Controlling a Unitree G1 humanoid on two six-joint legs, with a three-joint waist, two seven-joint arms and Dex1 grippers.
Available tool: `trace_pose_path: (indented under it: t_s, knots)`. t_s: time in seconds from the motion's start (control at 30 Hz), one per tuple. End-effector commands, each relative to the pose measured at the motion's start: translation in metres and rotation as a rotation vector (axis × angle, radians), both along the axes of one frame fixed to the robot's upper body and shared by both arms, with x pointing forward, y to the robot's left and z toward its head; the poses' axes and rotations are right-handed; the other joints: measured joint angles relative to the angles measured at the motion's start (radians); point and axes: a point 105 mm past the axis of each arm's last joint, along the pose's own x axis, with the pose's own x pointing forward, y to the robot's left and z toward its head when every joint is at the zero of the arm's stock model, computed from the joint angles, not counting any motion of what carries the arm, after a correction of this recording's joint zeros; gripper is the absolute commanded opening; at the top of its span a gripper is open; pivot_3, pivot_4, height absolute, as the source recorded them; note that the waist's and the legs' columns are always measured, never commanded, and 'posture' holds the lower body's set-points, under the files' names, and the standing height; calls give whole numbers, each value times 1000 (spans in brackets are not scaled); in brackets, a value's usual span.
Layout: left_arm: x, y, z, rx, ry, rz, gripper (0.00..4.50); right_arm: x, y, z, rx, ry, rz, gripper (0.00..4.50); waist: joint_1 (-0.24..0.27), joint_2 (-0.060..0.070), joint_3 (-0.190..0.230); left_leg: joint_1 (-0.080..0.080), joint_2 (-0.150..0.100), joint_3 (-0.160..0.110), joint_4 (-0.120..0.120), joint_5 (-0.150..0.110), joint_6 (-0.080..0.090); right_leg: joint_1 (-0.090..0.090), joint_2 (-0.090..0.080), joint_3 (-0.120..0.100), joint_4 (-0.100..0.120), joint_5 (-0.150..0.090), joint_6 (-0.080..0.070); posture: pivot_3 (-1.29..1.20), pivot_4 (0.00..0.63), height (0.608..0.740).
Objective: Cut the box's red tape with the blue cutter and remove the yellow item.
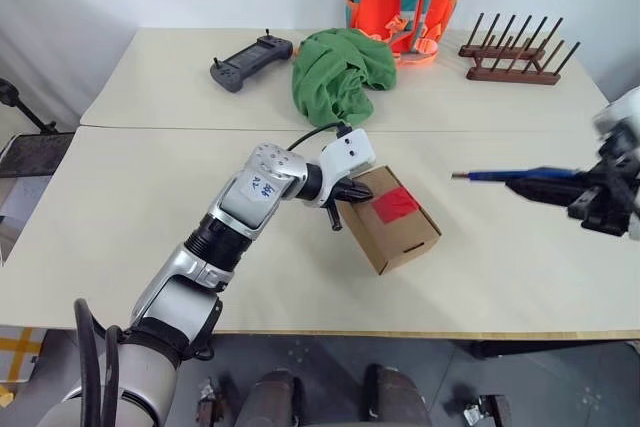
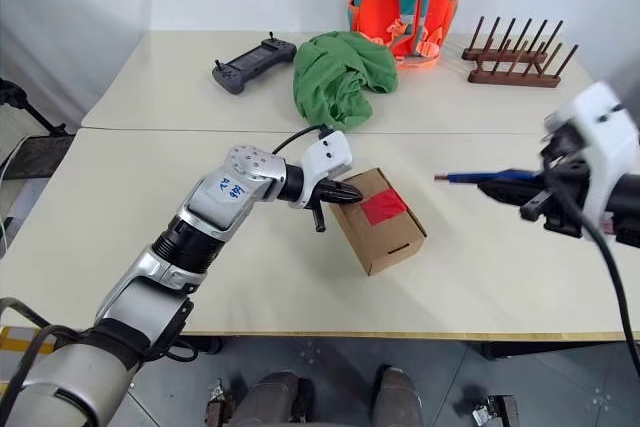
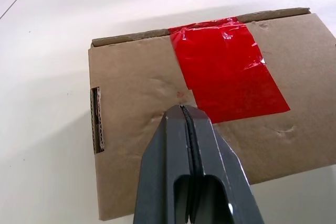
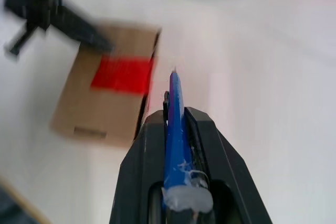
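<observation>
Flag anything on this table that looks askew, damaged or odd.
The box sits skewed to the table's edge, and its red tape is wrinkled, with one corner notched. A green cloth lies crumpled behind. Nothing spilled.

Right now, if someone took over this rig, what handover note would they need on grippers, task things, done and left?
Left gripper: shut, tips pressed on the box top, beside the red tape.
Right gripper: shut on the blue cutter, held in the air to the right of the box, tip pointing toward it.
Done: cutter picked up, box steadied.
Left: the tape looks uncut and the flaps closed; cut it, open the box, remove the yellow item.
</observation>
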Motion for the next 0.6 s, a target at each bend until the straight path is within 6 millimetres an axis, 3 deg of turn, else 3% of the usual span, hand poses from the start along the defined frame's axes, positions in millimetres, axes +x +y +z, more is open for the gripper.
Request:
trace_pose_path:
  t_s: [0.03, 0.2, 0.3, 0.37, 0.43, 0.5, 0.6]
  knots:
    - [6, 7, -16, 56, 27, 46, 0, 21, -24, -15, 104, -86, -147, 108, 0, -4, -2, 0, 0, 0, 0, 0, 0, 0, 0, 0, 0, 0, 0, 0, 150, 740]
    - [8, 4, -9, 20, -8, 28, 0, 40, -43, -54, 204, -106, -257, 108, 0, -3, -2, 0, -2, 2, 0, 1, 1, -1, 0, 2, 0, 1, 1, 0, 150, 740]
    - [6, 4, -3, -7, -21, 12, 0, 54, -64, -100, 262, -72, -395, 108, -1, -4, -2, 1, -5, 2, -1, 1, 1, 0, 1, 2, 0, 1, 1, 0, 150, 740]
    - [6, 5, 4, -38, -28, 10, 0, 57, -68, -115, 277, -70, -422, 108, -2, -3, -2, 0, -6, 2, -1, 1, 1, -1, 0, 2, 0, 1, 1, 0, 150, 740]
    - [4, 6, 19, -105, -55, -7, 0, 59, -74, -126, 314, -78, -469, 848, -4, -1, 0, 0, -6, 3, -1, 1, 1, -2, 0, 2, 0, 1, 1, 0, 150, 740]
    - [2, 10, 35, -176, -47, -8, 0, 57, -76, -134, 321, -59, -481, 1317, -8, 1, 1, -1, -5, 3, -1, 1, 0, -3, 1, 2, 1, 1, 1, 0, 150, 740]
    - [-5, 22, 49, -226, 2, -18, 0, 50, -81, -135, 286, -57, -490, 2450, -7, 1, 1, -1, -5, 3, -2, 1, 0, -3, 1, 2, 1, 1, 1, 0, 150, 740]
